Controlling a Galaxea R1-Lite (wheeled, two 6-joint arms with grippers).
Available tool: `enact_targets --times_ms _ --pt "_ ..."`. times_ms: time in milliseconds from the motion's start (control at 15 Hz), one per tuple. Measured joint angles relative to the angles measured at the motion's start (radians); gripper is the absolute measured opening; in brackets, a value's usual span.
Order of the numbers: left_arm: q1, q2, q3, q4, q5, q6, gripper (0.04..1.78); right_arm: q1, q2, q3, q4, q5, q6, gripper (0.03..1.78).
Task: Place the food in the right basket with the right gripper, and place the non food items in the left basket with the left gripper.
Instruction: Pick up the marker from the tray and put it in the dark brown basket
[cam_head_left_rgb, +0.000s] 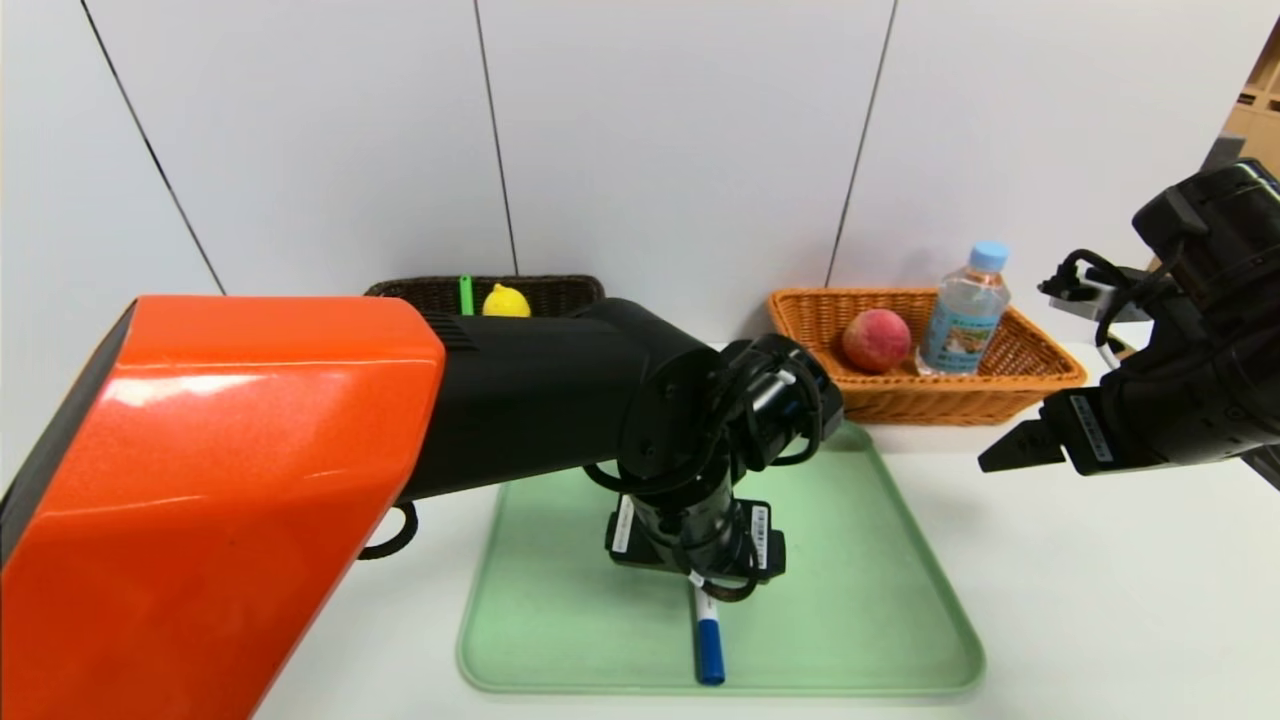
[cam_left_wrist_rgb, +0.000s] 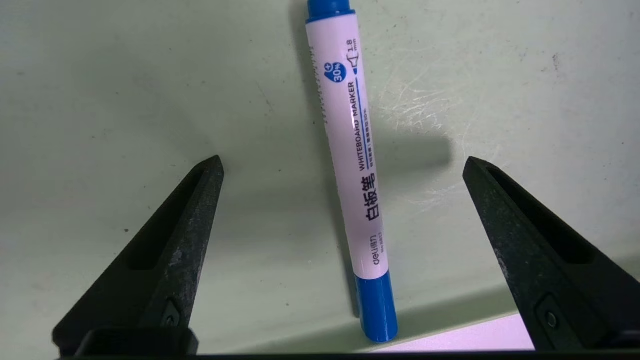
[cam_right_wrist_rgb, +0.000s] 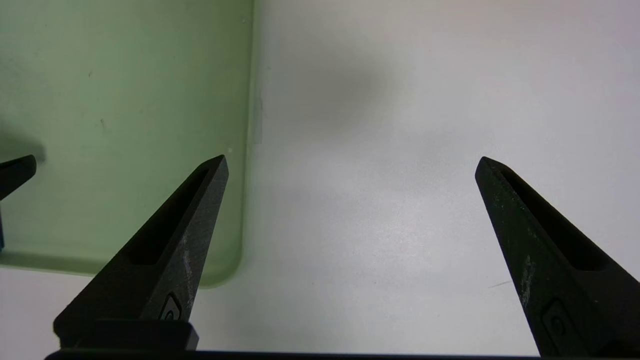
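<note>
The white marker with blue cap (cam_head_left_rgb: 708, 640) lies on the green tray (cam_head_left_rgb: 860, 600) near its front edge. My left gripper (cam_head_left_rgb: 697, 560) hangs just above it, open, one finger on each side of the marker's barrel (cam_left_wrist_rgb: 350, 150) and clear of it. The peach (cam_head_left_rgb: 876, 340) and the water bottle (cam_head_left_rgb: 965, 310) sit in the orange basket (cam_head_left_rgb: 1040, 380). The yellow lemon and the green spoon handle (cam_head_left_rgb: 465, 294) show in the dark brown basket (cam_head_left_rgb: 560, 293). The cube is hidden. My right gripper (cam_head_left_rgb: 1015, 447) hovers open and empty over the table right of the tray (cam_right_wrist_rgb: 125, 100).
The white table (cam_head_left_rgb: 1100, 620) runs right of and in front of the tray. My left arm's orange section (cam_head_left_rgb: 200, 480) hides the table's left side and most of the dark basket. A white panelled wall stands close behind both baskets.
</note>
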Motion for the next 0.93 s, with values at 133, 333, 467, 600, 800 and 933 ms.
enact_targets --times_ms 133,333,467,600,800,933 --pt "0.002 0.005 0.000 0.002 0.000 -0.001 1.31 0.001 -0.009 0.019 -0.018 0.000 -0.003 1.71" --pt "0.000 0.008 0.001 0.004 -0.002 -0.004 0.93 0.004 -0.020 0.036 -0.037 -0.001 -0.005 1.71" --pt "0.000 0.010 0.001 0.005 -0.004 -0.004 0.58 0.008 -0.024 0.039 -0.039 -0.001 -0.005 1.71" --pt "-0.001 0.010 0.001 0.005 -0.006 -0.004 0.16 0.018 -0.028 0.043 -0.041 -0.002 -0.004 1.71" --pt "0.000 -0.022 0.004 -0.012 -0.018 0.002 0.16 0.027 -0.031 0.045 -0.041 -0.003 -0.004 1.71" --pt "0.005 -0.076 0.002 -0.076 -0.050 0.002 0.16 0.029 -0.032 0.048 -0.041 -0.003 -0.004 1.71"
